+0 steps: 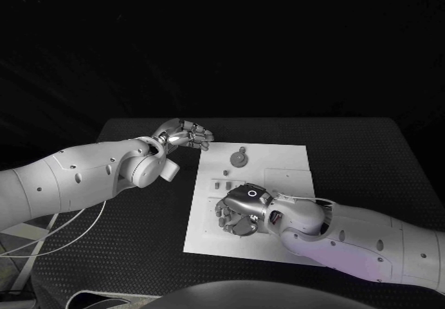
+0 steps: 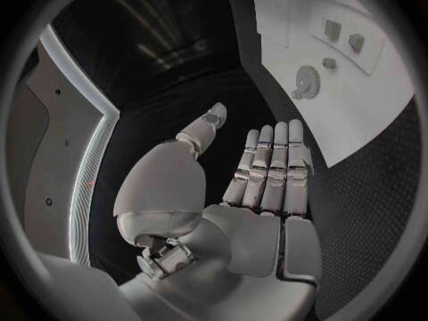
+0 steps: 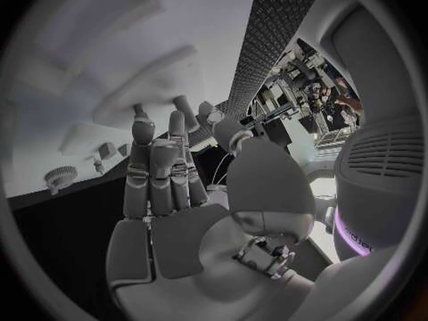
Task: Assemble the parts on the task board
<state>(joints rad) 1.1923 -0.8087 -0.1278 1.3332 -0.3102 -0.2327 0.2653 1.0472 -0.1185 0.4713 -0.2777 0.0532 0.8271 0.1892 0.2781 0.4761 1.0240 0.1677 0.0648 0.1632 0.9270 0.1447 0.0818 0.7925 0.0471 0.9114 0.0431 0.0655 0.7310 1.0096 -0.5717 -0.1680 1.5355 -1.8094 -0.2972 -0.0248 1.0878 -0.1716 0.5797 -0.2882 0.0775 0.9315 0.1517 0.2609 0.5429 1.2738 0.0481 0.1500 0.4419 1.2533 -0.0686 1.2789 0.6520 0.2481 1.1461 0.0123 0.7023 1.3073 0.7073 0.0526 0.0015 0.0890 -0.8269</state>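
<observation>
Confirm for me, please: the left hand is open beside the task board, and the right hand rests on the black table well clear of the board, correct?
Not quite. The left hand is open beside the task board, but the head view shows the right hand over the board itself, not clear of it on the black table.

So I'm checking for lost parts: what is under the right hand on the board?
The right hand hovers palm-down over the white board. Bare board shows around it; small parts and a gear lie beyond its fingers. Whatever sits directly beneath the palm is covered.
</observation>
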